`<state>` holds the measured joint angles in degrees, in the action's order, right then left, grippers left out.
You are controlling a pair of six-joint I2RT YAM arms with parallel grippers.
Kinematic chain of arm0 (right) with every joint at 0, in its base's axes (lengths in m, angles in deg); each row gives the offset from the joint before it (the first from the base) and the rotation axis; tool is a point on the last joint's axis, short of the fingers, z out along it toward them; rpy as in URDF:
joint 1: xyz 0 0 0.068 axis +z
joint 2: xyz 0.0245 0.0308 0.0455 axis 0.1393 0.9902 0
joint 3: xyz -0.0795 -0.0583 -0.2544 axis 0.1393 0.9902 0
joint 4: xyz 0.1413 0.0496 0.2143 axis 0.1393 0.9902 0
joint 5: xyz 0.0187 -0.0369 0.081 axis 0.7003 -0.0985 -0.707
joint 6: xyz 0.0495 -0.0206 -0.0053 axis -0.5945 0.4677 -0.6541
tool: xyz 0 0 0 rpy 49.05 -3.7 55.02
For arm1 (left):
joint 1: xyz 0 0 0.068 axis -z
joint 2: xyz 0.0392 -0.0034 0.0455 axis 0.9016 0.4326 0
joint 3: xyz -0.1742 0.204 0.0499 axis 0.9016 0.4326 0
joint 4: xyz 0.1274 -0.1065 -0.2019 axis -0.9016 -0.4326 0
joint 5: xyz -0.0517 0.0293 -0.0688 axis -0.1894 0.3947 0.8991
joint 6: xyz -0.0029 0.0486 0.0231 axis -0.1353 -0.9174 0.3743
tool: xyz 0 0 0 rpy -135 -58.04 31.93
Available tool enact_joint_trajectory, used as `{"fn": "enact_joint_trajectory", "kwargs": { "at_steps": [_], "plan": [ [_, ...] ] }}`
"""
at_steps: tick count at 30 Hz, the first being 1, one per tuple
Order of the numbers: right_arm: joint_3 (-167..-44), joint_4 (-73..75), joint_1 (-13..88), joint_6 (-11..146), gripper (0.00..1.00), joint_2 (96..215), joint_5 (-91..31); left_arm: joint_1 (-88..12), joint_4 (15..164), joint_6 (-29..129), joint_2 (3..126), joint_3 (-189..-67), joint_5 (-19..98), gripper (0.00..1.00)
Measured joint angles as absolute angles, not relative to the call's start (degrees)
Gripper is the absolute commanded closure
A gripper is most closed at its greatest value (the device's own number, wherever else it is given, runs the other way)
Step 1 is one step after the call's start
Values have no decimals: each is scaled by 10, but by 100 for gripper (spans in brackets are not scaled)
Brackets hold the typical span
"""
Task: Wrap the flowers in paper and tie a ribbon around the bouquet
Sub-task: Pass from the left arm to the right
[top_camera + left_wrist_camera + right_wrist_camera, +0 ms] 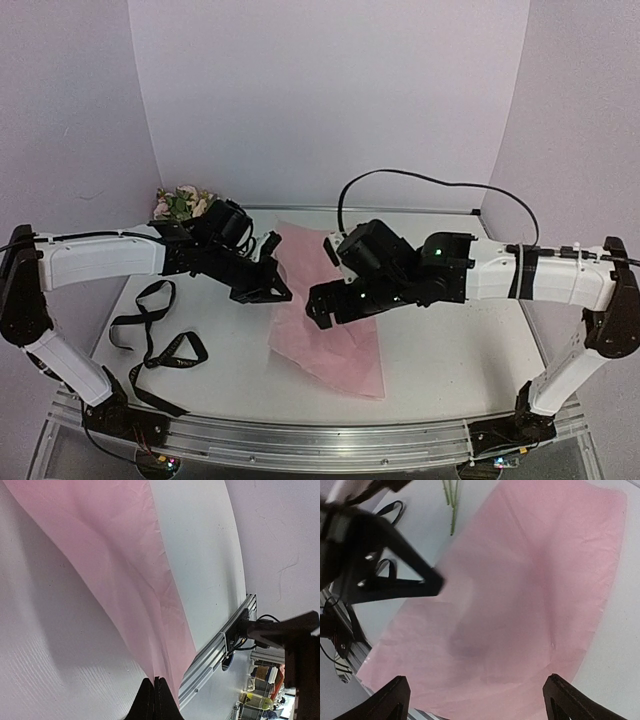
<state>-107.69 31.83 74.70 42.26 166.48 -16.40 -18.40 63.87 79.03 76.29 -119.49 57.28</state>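
Paper (pixel 335 345), thin creased pink tissue, pinched in left hand (pixel 154 682); right hand (pixel 477 692) gapes wide.

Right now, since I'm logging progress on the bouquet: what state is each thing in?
paper: unwrapped, spread out, one edge lifted.
left tool: shut, pinching the paper's edge.
right tool: open, above the paper, holding nothing.
flowers: unwrapped, far left, apart from the paper.
ribbon: loose, untied, on the table.
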Motion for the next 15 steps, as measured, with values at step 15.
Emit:
{"fn": "enact_joint_trajectory", "kwargs": {
  "at_steps": [15],
  "plan": [
    [-1065,360,810,515,2,1688,-89,-197,685,885,786,-1164,623,100]
  ]
}}
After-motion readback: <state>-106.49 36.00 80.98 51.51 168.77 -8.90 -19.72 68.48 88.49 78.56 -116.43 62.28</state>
